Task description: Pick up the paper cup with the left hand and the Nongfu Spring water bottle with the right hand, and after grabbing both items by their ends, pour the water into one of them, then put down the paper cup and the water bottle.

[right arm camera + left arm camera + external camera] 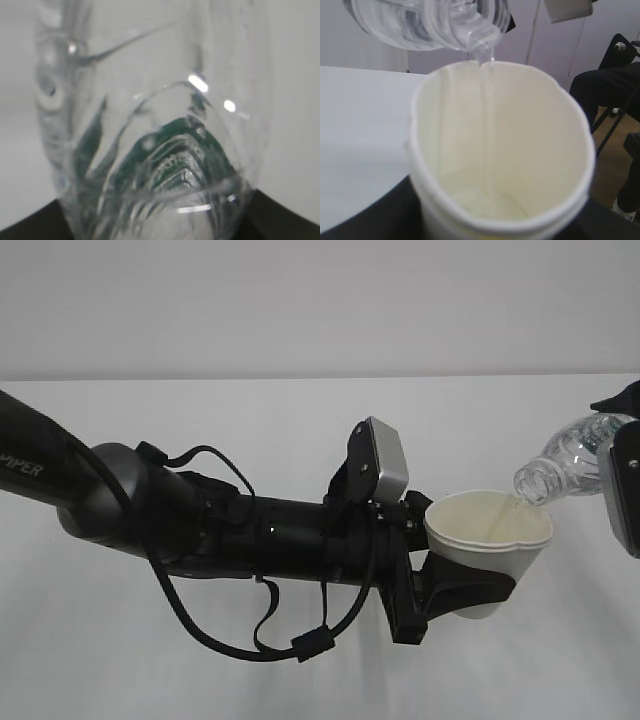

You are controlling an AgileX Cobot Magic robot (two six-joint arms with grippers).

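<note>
Both pick-ups are done and the pour is under way — the left hand (455, 590) holds the paper cup (488, 540) clamped between its jaws above the table (300, 440), rim squeezed slightly out of round. The right hand (625, 485) grips the Nongfu Spring water bottle (565, 460), tilted mouth-down over the cup's rim, a thin stream running in. Left to do — finish pouring, then set both down

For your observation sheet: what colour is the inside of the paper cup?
Pale cream inside the paper cup, clearest in the left wrist view.
</note>
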